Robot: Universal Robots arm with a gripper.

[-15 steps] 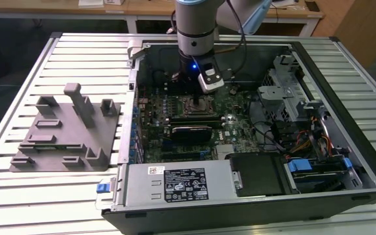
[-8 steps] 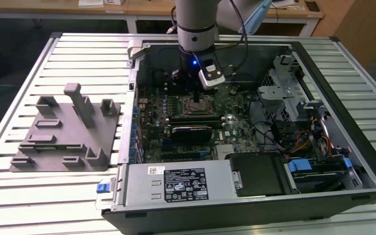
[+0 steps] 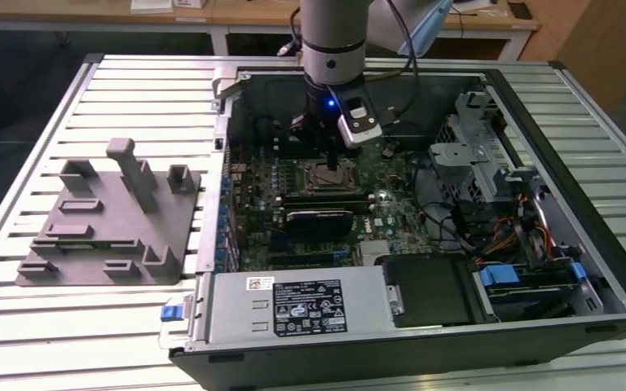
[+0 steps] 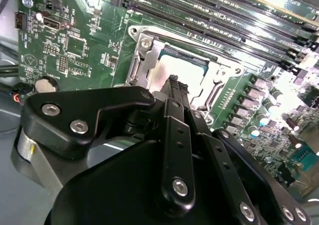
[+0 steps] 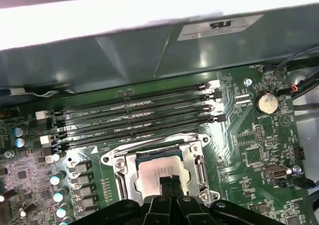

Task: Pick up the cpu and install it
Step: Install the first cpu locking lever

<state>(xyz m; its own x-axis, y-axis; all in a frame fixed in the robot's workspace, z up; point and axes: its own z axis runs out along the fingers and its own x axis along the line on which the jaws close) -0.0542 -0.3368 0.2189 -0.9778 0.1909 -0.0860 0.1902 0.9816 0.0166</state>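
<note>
The cpu (image 5: 149, 171), a pale silvery square, lies flat inside the motherboard socket (image 5: 119, 166) with the metal frame around it. In the second wrist view the cpu (image 4: 187, 65) shows just beyond the black fingertips (image 4: 173, 83). My gripper (image 5: 169, 184) hangs straight over the chip's middle, its two narrow fingers pressed together at or just above the metal top. They do not reach the chip's edges. In the exterior view the gripper (image 3: 335, 165) stands over the socket (image 3: 324, 177) in the open computer case.
A grey fixture (image 3: 107, 220) sits on the slatted table at the exterior view's left. Inside the case are a black heatsink-like block (image 3: 319, 221), memory slots (image 5: 139, 116), a coin cell (image 5: 265, 103), drive cages (image 3: 476, 155) and the power supply (image 3: 291, 305).
</note>
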